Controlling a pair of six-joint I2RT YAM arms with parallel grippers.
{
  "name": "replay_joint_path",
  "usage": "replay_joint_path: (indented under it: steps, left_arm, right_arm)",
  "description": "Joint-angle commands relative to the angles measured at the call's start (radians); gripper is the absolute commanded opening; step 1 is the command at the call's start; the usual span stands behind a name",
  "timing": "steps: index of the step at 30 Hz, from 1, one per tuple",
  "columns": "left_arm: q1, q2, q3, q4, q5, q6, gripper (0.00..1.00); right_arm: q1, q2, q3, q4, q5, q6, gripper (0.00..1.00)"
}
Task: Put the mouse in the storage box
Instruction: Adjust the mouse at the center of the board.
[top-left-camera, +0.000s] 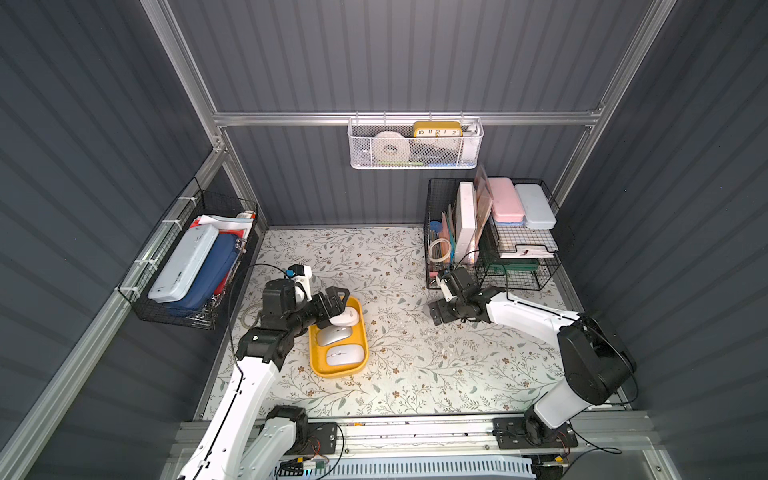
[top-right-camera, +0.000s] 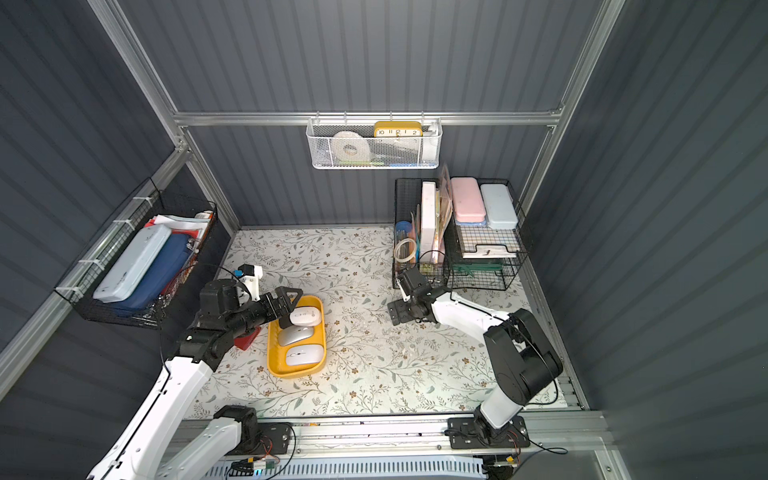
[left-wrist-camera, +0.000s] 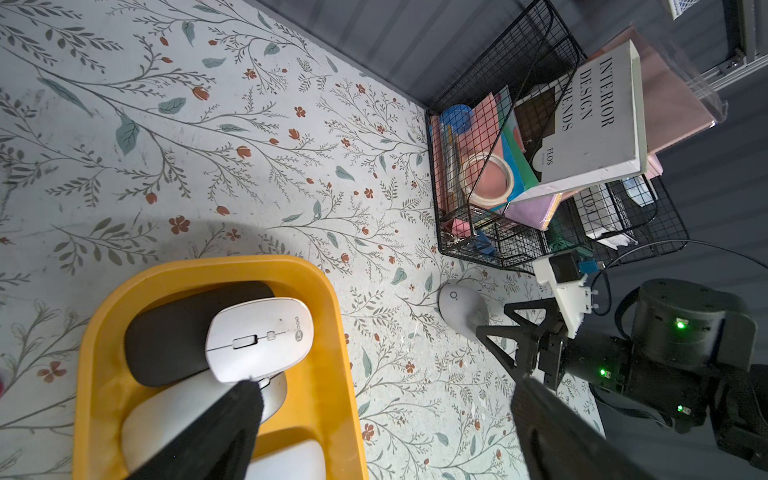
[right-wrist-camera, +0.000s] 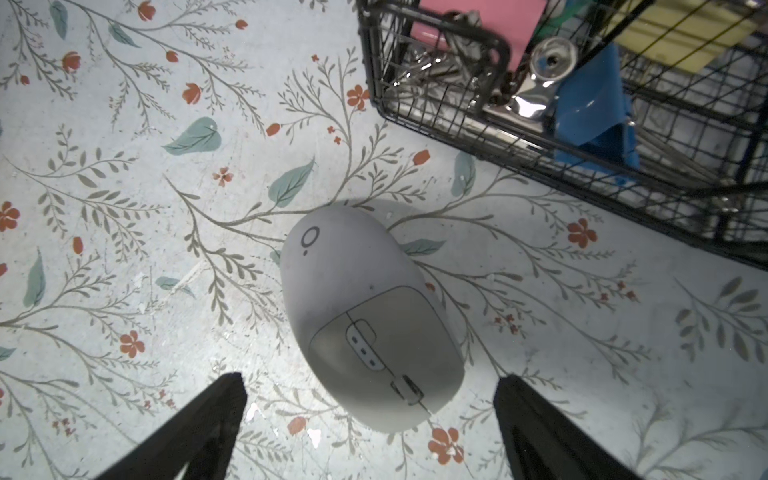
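Observation:
The yellow storage box (top-left-camera: 360, 332) (top-right-camera: 275, 357) (left-wrist-camera: 332, 374) sits left of centre on the floral table. Several mice lie in it; a white mouse (left-wrist-camera: 259, 338) (top-left-camera: 347, 316) rests on top of a black mouse (left-wrist-camera: 166, 332) and a silver one (top-left-camera: 334, 336). My left gripper (top-left-camera: 338, 305) (left-wrist-camera: 386, 388) hovers over the box's far end, open and empty, both fingertips well above the white mouse. A grey mouse (right-wrist-camera: 370, 320) (left-wrist-camera: 461, 307) lies on the table by the wire rack. My right gripper (right-wrist-camera: 372, 384) (top-left-camera: 435, 312) stands open over it, fingers on either side, not touching.
A black wire rack (top-left-camera: 490, 249) with books and cases stands at the back right, close to the grey mouse. A black wire basket (top-left-camera: 187, 266) hangs on the left wall, a white mesh basket (top-left-camera: 415, 143) on the back wall. A red object (top-right-camera: 247, 340) lies under my left arm.

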Motion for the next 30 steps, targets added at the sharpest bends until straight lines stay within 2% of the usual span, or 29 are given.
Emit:
replay_joint_path:
  steps: [1, 12, 20, 30]
  left_arm:
    - [0.003, -0.001, 0.003, -0.008, 0.027, 0.027, 0.98]
    - [0.004, 0.0, -0.003, -0.008, 0.002, 0.022, 0.99]
    - [0.004, 0.002, -0.003, -0.008, 0.002, 0.021, 0.99]
    - [0.004, 0.0, -0.007, -0.007, 0.003, 0.021, 0.99]
  right_arm:
    - [-0.014, 0.034, 0.028, 0.026, -0.046, 0.004, 0.99]
    - [-0.015, 0.118, 0.048, 0.043, -0.151, -0.02, 0.99]
    - [-0.009, 0.129, 0.032, 0.03, -0.165, -0.033, 0.92]
    - [0.063, 0.086, 0.015, 0.017, -0.163, -0.063, 0.99]
